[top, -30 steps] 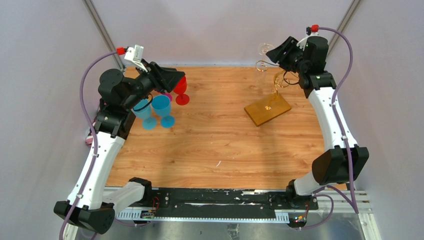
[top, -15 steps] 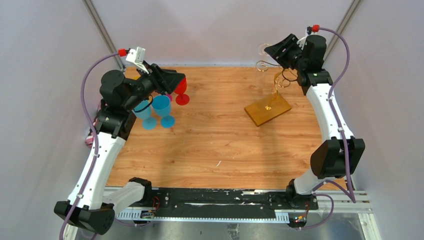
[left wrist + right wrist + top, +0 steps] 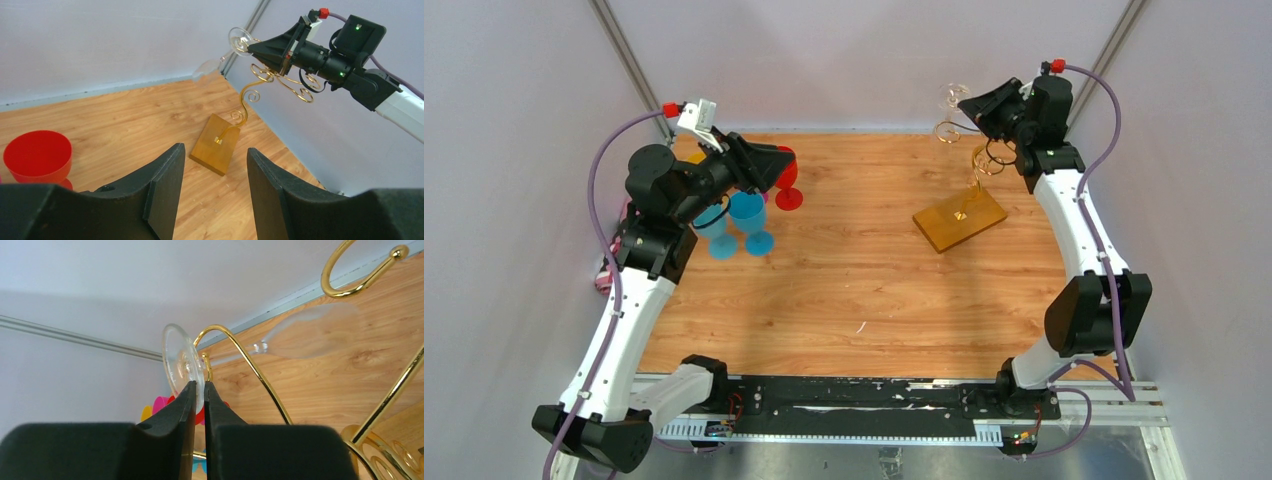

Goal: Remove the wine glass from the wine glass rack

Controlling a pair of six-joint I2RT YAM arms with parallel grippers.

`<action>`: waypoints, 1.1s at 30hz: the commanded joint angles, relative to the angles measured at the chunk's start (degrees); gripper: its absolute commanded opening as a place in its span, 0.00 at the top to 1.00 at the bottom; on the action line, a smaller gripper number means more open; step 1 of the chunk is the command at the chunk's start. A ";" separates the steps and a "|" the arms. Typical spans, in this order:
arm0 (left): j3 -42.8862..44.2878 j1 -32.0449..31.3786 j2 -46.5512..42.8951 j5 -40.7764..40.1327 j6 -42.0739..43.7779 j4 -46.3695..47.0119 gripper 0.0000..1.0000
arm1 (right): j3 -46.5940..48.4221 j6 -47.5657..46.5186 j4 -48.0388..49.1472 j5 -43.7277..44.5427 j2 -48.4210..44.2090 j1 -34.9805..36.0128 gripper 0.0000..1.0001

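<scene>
The wine glass (image 3: pixel 183 360) is clear, glossy glass. The wine glass rack (image 3: pixel 216 145) is shiny gold wire on smooth wood. The fingers (image 3: pixel 170 432) look matt black, the bench (image 3: pixel 844 290) wood-grained.

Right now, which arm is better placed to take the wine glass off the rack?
Right. The right gripper pinches the wine glass foot on the rack; the left gripper hangs open near the red cup.

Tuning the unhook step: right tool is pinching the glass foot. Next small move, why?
Probably a short, slow pull sliding the wine glass off the rack along its gold hook. The right tool pinches the foot's rim, and the stem sits inside the hook's curve, so lifting straight would likely snag the wire.
</scene>
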 commanded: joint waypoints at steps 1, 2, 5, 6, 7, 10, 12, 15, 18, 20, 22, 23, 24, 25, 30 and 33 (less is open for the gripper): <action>-0.76 0.05 -0.98 1.59 -0.71 1.73 0.46 | -2.31 2.37 0.23 3.40 -1.85 -0.13 0.93; -0.97 0.05 -1.02 1.69 -0.95 1.95 0.46 | -2.70 3.03 0.26 3.82 -2.02 -0.14 0.96; -1.81 0.05 -1.03 2.14 -1.98 3.07 0.46 | -4.84 4.92 2.20 4.65 -3.13 0.06 1.00; -2.06 0.05 -1.03 2.23 -2.21 3.36 0.46 | -5.04 5.19 2.49 4.76 -3.38 0.12 1.00; -2.29 0.05 -1.07 2.26 -2.40 3.58 0.46 | -5.12 5.47 2.39 4.90 -3.52 0.13 1.00; -2.63 0.05 -0.86 2.39 -2.85 3.96 0.46 | -5.80 7.32 3.32 4.69 -3.71 0.25 1.00; -2.59 0.05 -0.76 2.44 -3.00 4.04 0.46 | -5.31 8.32 4.65 3.69 -3.11 0.21 1.00; -2.72 0.05 -0.67 2.42 -3.22 4.23 0.46 | -3.22 10.33 5.54 0.15 -1.16 0.21 1.00; -2.72 0.05 -0.49 2.29 -3.18 4.07 0.47 | -1.80 12.19 6.87 -3.63 0.18 0.53 1.00; -2.72 0.05 -0.28 2.24 -3.17 3.98 0.47 | -1.69 12.61 7.22 -4.68 0.27 0.88 1.00; -2.68 0.05 -0.13 2.15 -3.07 3.91 0.47 | -2.21 12.74 7.27 -4.89 -0.52 1.23 1.00; -2.71 0.05 -0.02 2.15 -3.08 3.82 0.48 | -2.60 12.49 7.20 -4.60 -1.11 1.35 1.00; -2.67 0.05 0.07 2.15 -3.13 3.89 0.48 | -3.00 12.15 6.89 -4.10 -1.75 1.44 1.00; -2.78 0.05 0.18 2.21 -3.23 3.93 0.48 | -3.51 11.63 6.66 -3.40 -2.45 1.45 1.00; -3.07 0.05 0.35 2.42 -3.67 4.51 0.48 | -3.82 8.38 4.38 -0.09 -5.15 1.39 1.00; -3.15 0.06 0.48 2.53 -3.79 4.80 0.48 | -2.66 7.27 3.30 1.30 -5.64 1.21 1.00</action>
